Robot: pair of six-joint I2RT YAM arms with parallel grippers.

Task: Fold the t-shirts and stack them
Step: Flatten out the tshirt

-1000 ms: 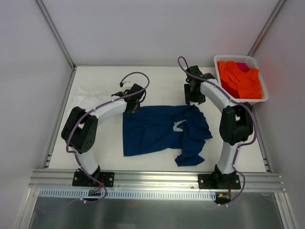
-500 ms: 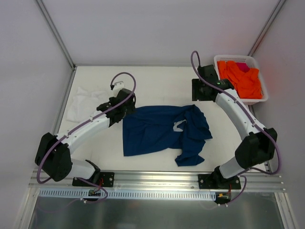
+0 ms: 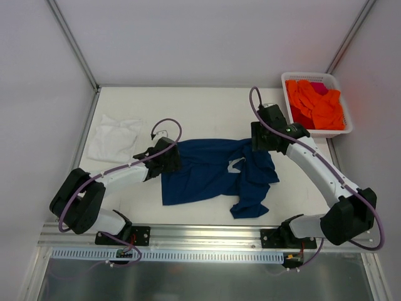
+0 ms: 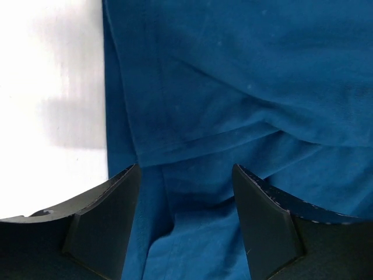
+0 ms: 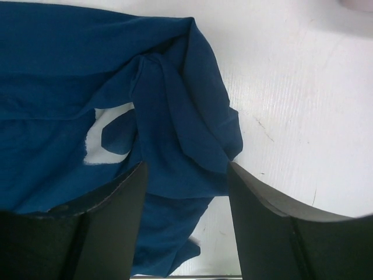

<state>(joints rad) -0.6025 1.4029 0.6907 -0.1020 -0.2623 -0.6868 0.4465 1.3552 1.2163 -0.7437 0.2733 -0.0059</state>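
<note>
The navy blue t-shirt [image 3: 210, 172] lies crumpled and partly folded over itself in the middle of the table, a bit of its pale print [image 3: 235, 165] showing. It fills most of the left wrist view [image 4: 245, 87] and about half of the right wrist view [image 5: 70, 87]. My left gripper [image 3: 168, 158] is open, low over the shirt's far left corner, fingers astride the cloth. My right gripper [image 3: 262, 139] is open over the shirt's bunched far right corner. The plain white t-shirt [image 3: 113, 137] lies folded at the left of the table, apart from both grippers.
A white basket [image 3: 341, 129] full of orange cloth [image 3: 316, 103] stands at the far right corner. Grey walls close the back and sides. A metal rail [image 3: 207, 233] runs along the near table edge.
Both arms are now over the navy shirt's two far corners. The left gripper moved toward me; the right gripper rose above the bunched corner. The shirt has not moved.
</note>
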